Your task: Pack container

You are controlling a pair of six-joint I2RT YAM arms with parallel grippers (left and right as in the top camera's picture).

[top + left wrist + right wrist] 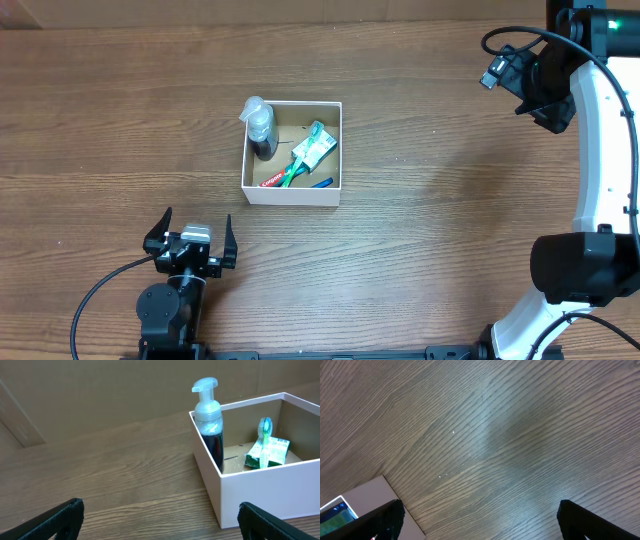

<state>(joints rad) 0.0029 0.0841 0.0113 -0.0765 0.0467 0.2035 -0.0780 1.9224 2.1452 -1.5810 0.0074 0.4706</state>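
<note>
The container is a square white cardboard box with a brown floor at the table's middle. Inside stand a pump bottle with dark liquid, a green-and-white packet, a toothpaste tube and a blue item. The left wrist view shows the container, the bottle and the packet. My left gripper is open and empty, near the front edge, left of the box; its fingers frame bare wood. My right gripper is open and empty, raised at the far right; its view shows a box corner.
The wooden table surrounds the box. My right arm's white links rise along the right edge. A black cable trails from my left arm at the front left.
</note>
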